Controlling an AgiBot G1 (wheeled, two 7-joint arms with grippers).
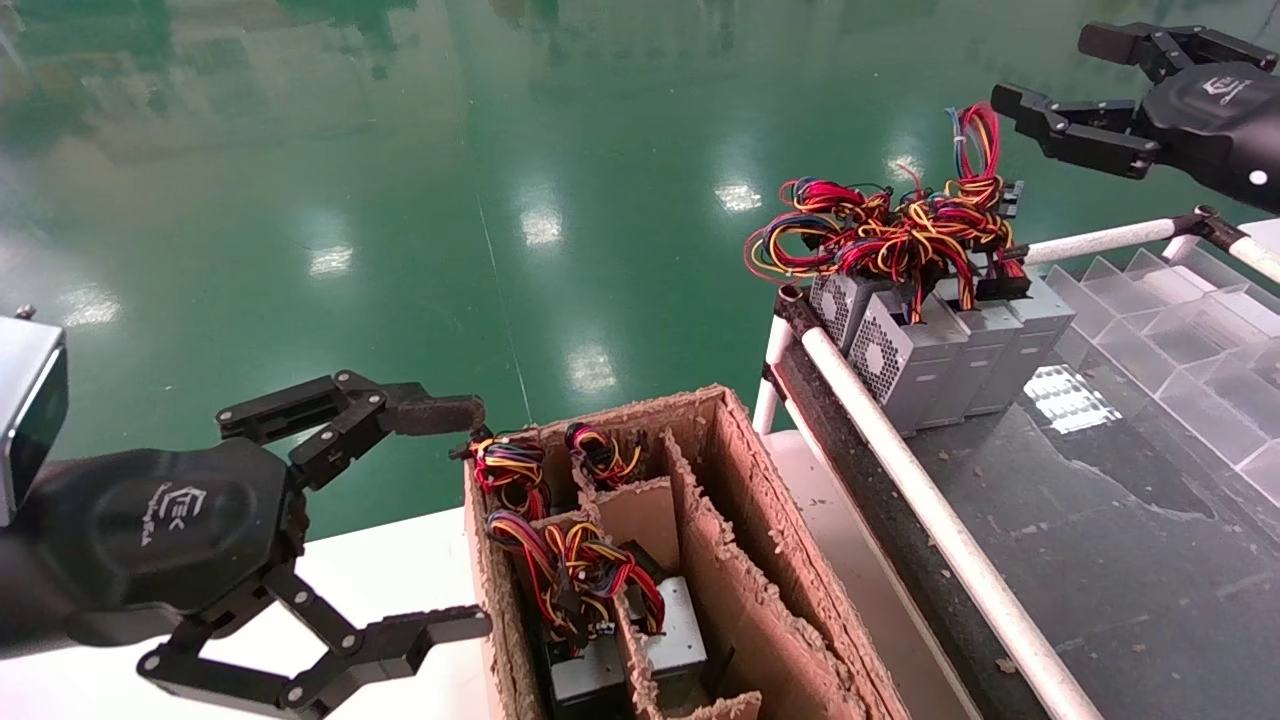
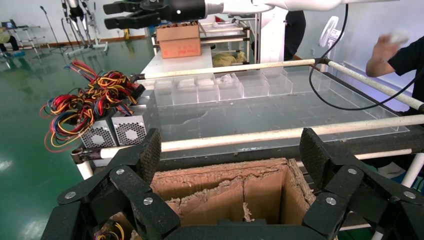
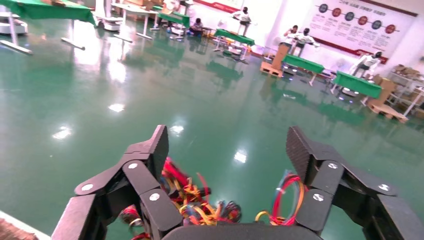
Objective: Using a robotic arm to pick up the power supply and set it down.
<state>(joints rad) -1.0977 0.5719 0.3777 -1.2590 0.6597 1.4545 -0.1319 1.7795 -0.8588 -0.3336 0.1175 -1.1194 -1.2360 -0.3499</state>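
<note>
Several grey power supplies (image 1: 940,345) stand in a row at the bench's far left corner, their red, yellow and blue wires (image 1: 890,230) bunched on top. More power supplies (image 1: 680,640) sit low in a brown cardboard divider box (image 1: 740,520), wires (image 1: 570,570) spilling upward. My left gripper (image 1: 482,515) is open just left of that box, holding nothing; its wrist view looks into an empty compartment (image 2: 240,192) between its fingers (image 2: 150,155). My right gripper (image 1: 1040,70) hangs open above and right of the bench units, with their wires (image 3: 195,197) below it (image 3: 227,150).
White tube rails (image 1: 930,510) edge the dark bench top (image 1: 1100,520). Clear plastic bins (image 1: 1180,330) line its far right side. A white table (image 1: 400,570) carries the cardboard box. A person's arm (image 2: 395,50) shows beyond the bench in the left wrist view.
</note>
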